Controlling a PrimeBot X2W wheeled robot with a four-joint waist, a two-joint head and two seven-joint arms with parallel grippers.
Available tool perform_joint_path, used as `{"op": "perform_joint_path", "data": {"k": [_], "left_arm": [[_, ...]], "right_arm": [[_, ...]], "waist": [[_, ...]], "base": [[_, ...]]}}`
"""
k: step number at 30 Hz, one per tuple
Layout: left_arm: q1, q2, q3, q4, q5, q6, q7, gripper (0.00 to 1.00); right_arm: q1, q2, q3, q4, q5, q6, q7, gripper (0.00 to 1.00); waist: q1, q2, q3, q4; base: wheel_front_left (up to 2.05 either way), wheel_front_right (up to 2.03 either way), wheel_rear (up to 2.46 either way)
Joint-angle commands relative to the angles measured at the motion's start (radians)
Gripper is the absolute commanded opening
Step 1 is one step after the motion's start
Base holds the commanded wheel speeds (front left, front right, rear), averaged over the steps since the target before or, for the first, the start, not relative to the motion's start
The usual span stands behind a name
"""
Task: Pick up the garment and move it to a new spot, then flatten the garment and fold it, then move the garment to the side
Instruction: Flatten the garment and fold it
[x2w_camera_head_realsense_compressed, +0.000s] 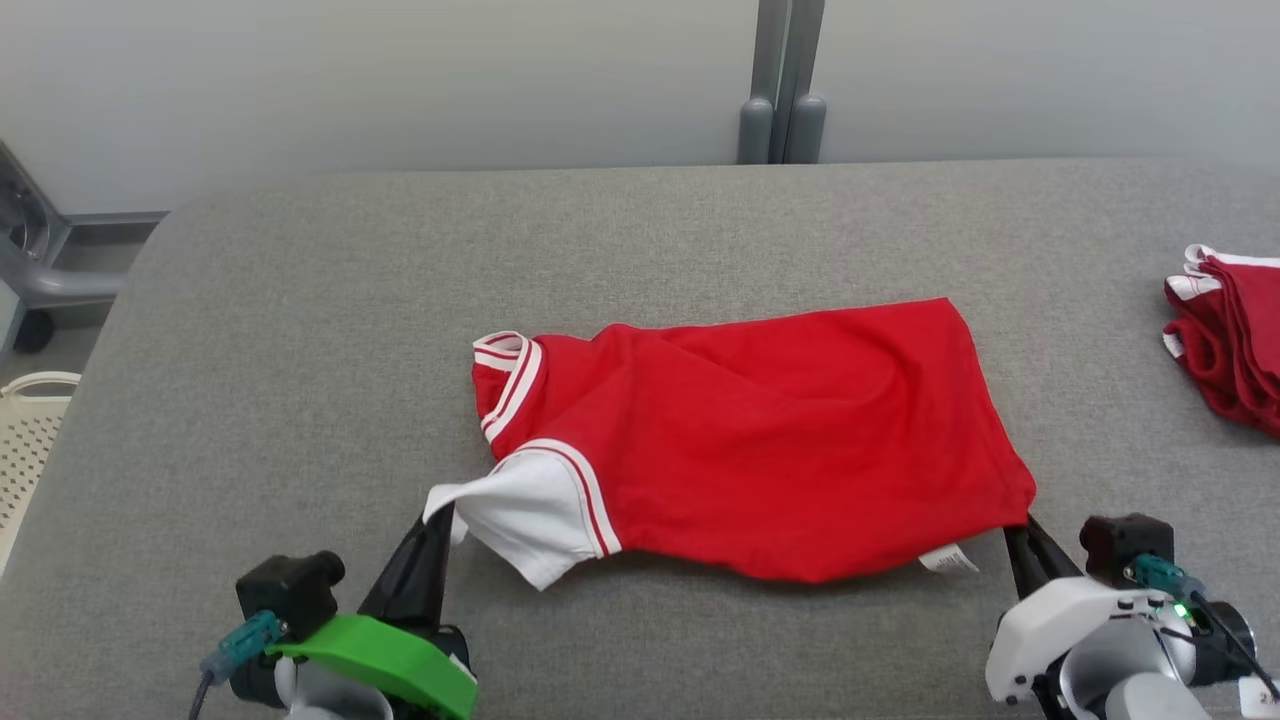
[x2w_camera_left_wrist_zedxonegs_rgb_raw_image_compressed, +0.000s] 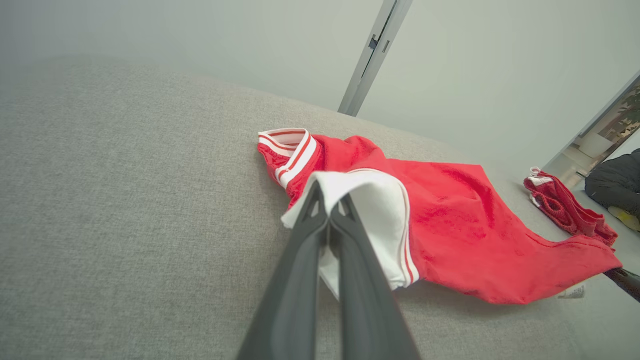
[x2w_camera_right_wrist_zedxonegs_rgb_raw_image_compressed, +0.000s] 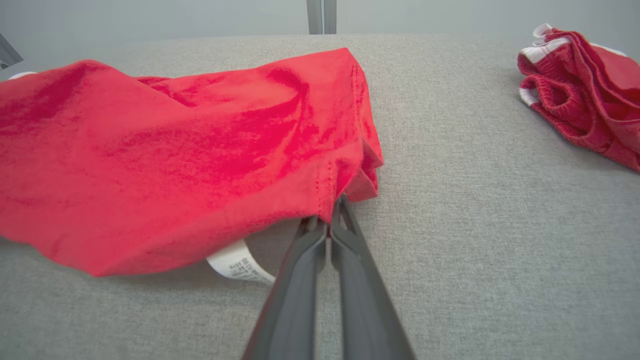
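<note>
A red garment (x2w_camera_head_realsense_compressed: 760, 430) with white sleeve and striped trim lies across the middle of the grey table (x2w_camera_head_realsense_compressed: 300, 320). My left gripper (x2w_camera_head_realsense_compressed: 437, 517) is shut on the white sleeve's edge (x2w_camera_left_wrist_zedxonegs_rgb_raw_image_compressed: 350, 195) at the garment's near left, lifting it a little. My right gripper (x2w_camera_head_realsense_compressed: 1020, 525) is shut on the red hem corner (x2w_camera_right_wrist_zedxonegs_rgb_raw_image_compressed: 345, 185) at the near right. The near edge of the garment (x2w_camera_right_wrist_zedxonegs_rgb_raw_image_compressed: 150, 150) hangs slightly off the surface between the two grips, and a white care label (x2w_camera_right_wrist_zedxonegs_rgb_raw_image_compressed: 237, 262) dangles beneath it.
A second crumpled red garment (x2w_camera_head_realsense_compressed: 1230, 340) sits at the table's right edge. A pale basket (x2w_camera_head_realsense_compressed: 25, 440) stands off the table's left side, and a grey post (x2w_camera_head_realsense_compressed: 785, 80) rises behind the far edge.
</note>
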Motion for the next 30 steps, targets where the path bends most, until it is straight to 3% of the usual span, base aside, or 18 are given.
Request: {"op": "perform_joint_path", "data": {"k": [1,9,18,25,30], "left_arm": [[-0.031,0.013,0.004,-0.009,-0.003,0.004,0.011,0.00],[-0.279,0.039,0.051,-0.021,-0.048,0.004,0.108,0.00],[-0.821,0.073,0.124,0.063,-0.102,-0.003,0.201,0.00],[-1.138,0.119,0.124,0.090,-0.106,-0.008,0.261,0.00],[-1.356,0.155,0.119,0.105,-0.091,-0.009,0.261,0.00]], "right_arm": [[-0.027,-0.005,0.005,-0.017,-0.001,0.000,0.009,0.00],[-0.298,-0.079,0.117,-0.038,0.045,0.000,0.095,0.00],[-0.826,-0.111,0.223,0.111,0.323,0.000,0.166,0.00],[-1.121,-0.135,0.254,0.230,0.391,0.000,0.149,0.00],[-1.310,-0.135,0.237,0.322,0.389,0.000,0.075,0.00]], "waist": [[0.0000,0.0000,0.017,-0.006],[0.0000,0.0000,0.150,-0.055],[0.0000,0.0000,0.417,-0.114],[0.0000,0.0000,0.563,-0.136],[0.0000,0.0000,0.634,-0.152]], "base": [[0.00,0.00,0.00],[0.00,0.00,0.00],[0.00,0.00,0.00],[0.00,0.00,0.00],[0.00,0.00,0.00]]}}
